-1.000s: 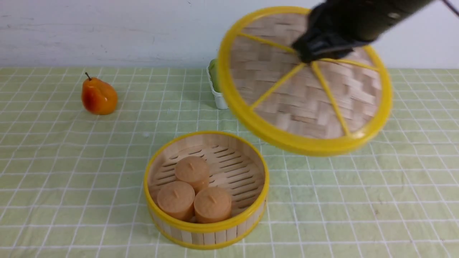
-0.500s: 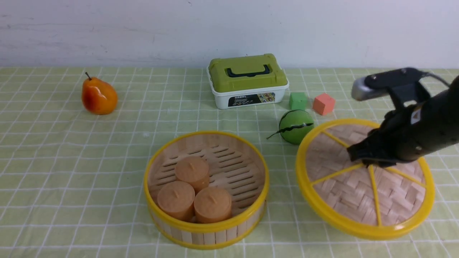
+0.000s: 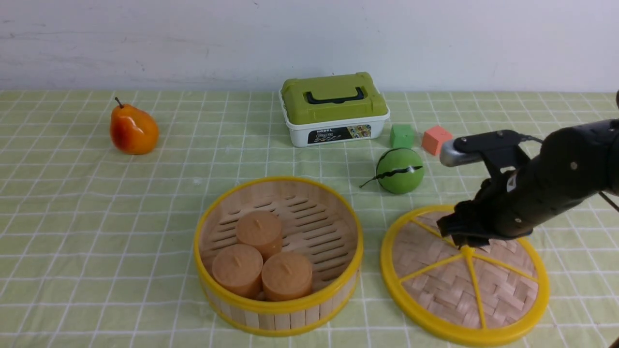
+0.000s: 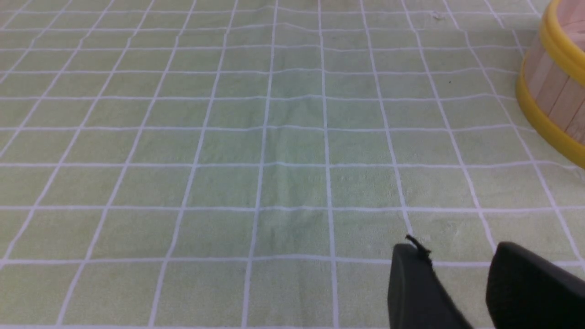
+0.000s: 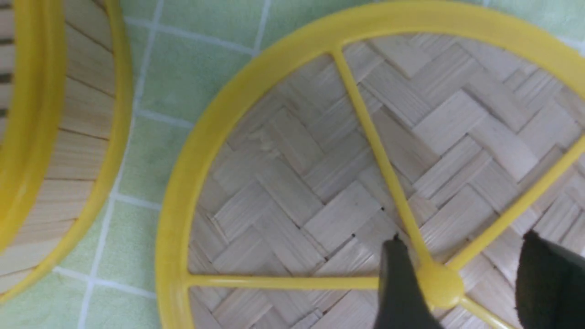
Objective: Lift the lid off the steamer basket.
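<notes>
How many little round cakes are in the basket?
3. One sits farthest back in the basket. The other two are in front of it, side by side: one on the left, one on the right. None seem hidden.

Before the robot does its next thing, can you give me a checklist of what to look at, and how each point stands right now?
1. Lid off the steamer basket: ok, the basket's top is uncovered.
2. Lid lying flat on the tablecloth: ok, it looks level beside the basket.
3. Right gripper let go of the lid's knob: ok, its fingers stand apart around the knob, with a gap on one side.
4. Buns upright in the basket: ok, all three.
5. Right gripper clear above the knob, so moving sideways won't drag the lid: not ok, it seems too low.
</notes>
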You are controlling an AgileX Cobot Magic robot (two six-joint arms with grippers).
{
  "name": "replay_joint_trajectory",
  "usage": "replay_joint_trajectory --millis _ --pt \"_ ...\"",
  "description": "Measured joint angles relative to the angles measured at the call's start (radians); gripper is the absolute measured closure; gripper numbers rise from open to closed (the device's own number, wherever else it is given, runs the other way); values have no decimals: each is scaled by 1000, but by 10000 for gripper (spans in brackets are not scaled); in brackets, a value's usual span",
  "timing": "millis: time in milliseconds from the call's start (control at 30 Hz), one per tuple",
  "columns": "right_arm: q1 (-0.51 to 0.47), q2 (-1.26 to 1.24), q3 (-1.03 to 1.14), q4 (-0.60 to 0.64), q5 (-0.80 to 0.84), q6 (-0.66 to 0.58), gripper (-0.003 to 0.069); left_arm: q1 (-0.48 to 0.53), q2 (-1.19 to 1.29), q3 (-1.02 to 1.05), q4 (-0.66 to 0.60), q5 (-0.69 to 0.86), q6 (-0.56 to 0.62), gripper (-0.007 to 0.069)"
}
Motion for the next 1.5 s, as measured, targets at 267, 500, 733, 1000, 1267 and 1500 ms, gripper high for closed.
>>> replay_joint_trajectory --millis 267,500,733,1000,1267,1500 --pt "0 -391 15 2 8 -29 470 0 0 0 0 0 0 386" --pt "0 -792 168 2 31 -38 677 0 0 0 0 0 0 386" --pt "0 -994 266 -3 64 -38 680 0 0 0 0 0 0 386" --pt "0 -1038 275 -4 163 -38 678 0 0 0 0 0 0 386" --pt "0 -1066 318 -114 254 -45 670 0 0 0 0 0 0 386" --pt "0 -1244 627 -84 -176 -65 664 0 0 0 0 0 0 386"
